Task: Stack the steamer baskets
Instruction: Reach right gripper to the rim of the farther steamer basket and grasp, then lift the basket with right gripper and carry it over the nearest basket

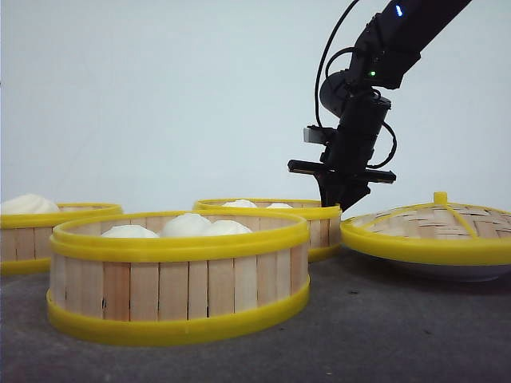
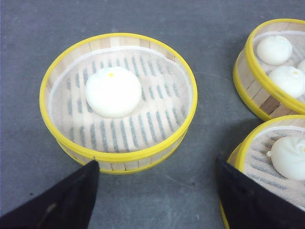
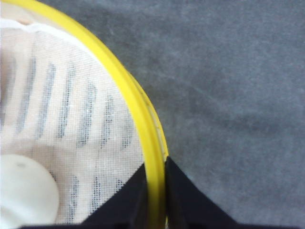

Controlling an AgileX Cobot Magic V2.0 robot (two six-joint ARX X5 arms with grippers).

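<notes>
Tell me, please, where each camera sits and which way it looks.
Front view: low, near table level, facing forward over the nearest basket; the right arm meets the rear basket at its rim.
Left wrist view: above, looking down on the one-bun basket; the left jaws show, open and empty.
Right wrist view: close above the rear basket's rim; the right jaws are shut on it.
Shared: the front and right wrist views both show that grip.

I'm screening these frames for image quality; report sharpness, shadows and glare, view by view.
Front view: nearest basket soft, backdrop bright and even, no glare. Left wrist view: sharp; single-bun basket throws a faint shadow, left claw fingers dark and blurred. Right wrist view: close-up, basket rim and right claw slightly soft.
</notes>
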